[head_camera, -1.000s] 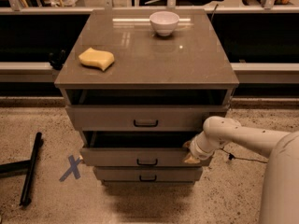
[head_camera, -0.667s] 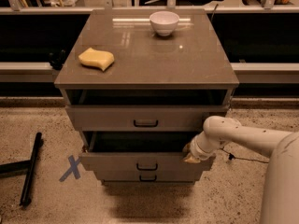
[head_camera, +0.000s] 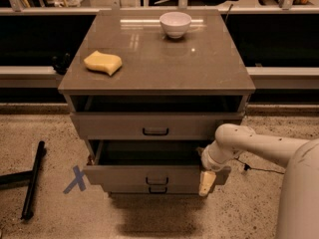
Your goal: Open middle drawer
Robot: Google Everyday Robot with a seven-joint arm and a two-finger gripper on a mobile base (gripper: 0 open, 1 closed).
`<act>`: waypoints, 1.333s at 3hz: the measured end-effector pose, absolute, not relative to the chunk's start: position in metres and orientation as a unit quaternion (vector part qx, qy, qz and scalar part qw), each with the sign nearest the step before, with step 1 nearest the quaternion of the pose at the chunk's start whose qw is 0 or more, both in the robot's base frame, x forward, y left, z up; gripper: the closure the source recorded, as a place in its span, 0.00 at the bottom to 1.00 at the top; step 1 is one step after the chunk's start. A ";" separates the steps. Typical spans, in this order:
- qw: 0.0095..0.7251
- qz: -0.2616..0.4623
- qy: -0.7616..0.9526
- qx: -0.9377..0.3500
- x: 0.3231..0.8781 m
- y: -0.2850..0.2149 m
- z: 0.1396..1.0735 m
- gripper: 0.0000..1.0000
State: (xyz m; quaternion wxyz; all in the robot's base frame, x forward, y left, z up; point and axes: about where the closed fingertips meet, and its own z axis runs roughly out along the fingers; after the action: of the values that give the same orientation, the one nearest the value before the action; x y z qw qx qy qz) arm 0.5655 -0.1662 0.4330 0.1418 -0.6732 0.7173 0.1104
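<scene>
On your counter, a glossy grey-brown slab with square edges, a round white bowl sits near the top centre of the frame, and a soft yellow sponge with a wavy outline lies well apart from it toward the left edge. The floor around the cabinet is pale and speckled. A blue tape cross marks it at lower left, just beside a black bar lying flat, and a thin dark cable trails along it at right. Your smooth cream arm reaches in from the lower right and crosses in front of the cabinet's right corner, hiding that end of the drawers. The claw hangs at the right end of the middle drawer, touching or just in front of its face. The claw is wide open and holds nothing. The middle drawer sits low in the centre of the frame and stands pulled out, with its dark hollow inside showing behind a flat grey-taupe front that has a small dark loop handle at centre. The top drawer lies above it, and the bottom drawer peeks out just beneath.
</scene>
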 end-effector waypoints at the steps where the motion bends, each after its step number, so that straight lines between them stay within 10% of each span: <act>1: 0.129 0.118 0.711 -0.682 0.553 -0.159 0.421 0.00; 4: 0.109 0.138 0.672 -0.720 0.504 -0.134 0.422 0.64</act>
State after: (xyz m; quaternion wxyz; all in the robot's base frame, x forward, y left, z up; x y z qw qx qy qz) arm 0.5040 -0.1335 0.4222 0.1094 -0.7195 0.6718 0.1377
